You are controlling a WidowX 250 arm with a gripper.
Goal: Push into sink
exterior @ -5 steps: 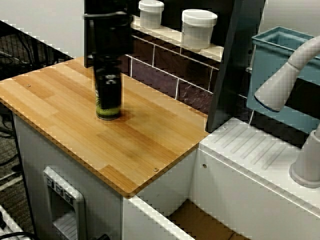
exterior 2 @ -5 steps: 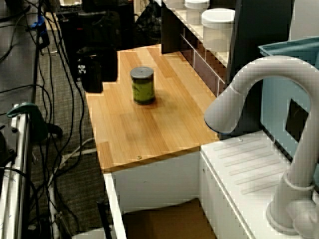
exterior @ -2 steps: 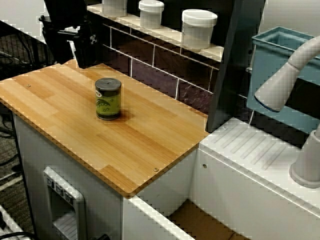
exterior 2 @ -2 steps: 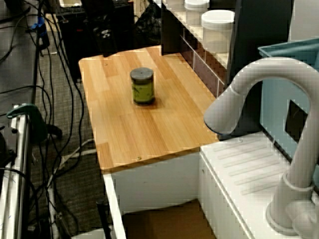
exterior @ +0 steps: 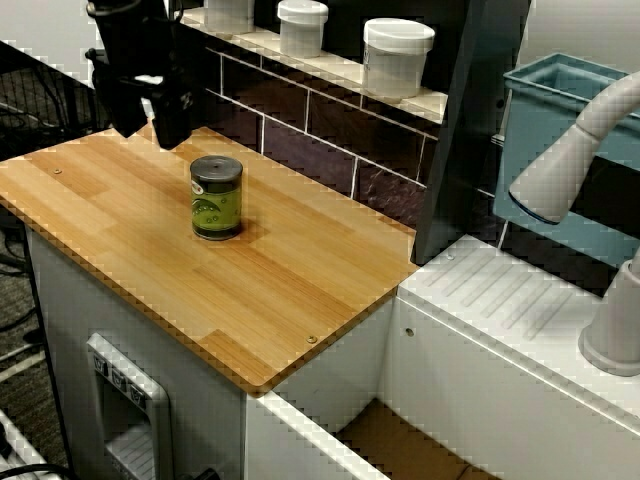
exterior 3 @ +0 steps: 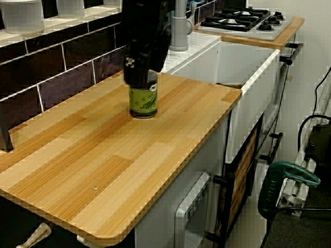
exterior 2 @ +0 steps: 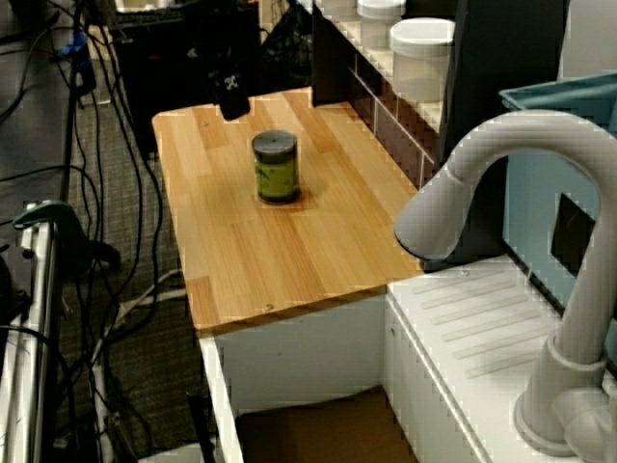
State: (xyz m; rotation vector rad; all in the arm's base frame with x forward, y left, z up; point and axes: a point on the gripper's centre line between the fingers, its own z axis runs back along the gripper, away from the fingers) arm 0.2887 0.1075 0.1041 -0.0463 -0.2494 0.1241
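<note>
Hovering above the far left corner of the bench [exterior: 250, 290], my claw [exterior: 150, 110] shows two dark prongs with a slight gap between them, gripping nothing; it sits up at about ten o'clock from the can [exterior: 216, 197] and apart from it. The can is a short upright cylinder with a dark flat lid and a green paper-like label; there is a pale oval mark on the label, but I cannot read any writing on it. It stands on smooth wooden planks in honey and tan strips, with rounded corners and small screw heads near the edges. The sink [exterior: 400, 445] lies at about four o'clock from the can, well apart, past the bench's edge: plain white walls, a brown cardboard-like floor. Beside it is a ribbed white drainboard [exterior: 510, 300] and a matte grey curved faucet [exterior: 590, 150]. A teal plastic bin [exterior: 560, 120] sits behind that. Glossy dark brick-shaped tiles [exterior: 320, 125] with pale grout back the bench, and white lidded jars [exterior: 397, 55] line the ledge above.
</note>
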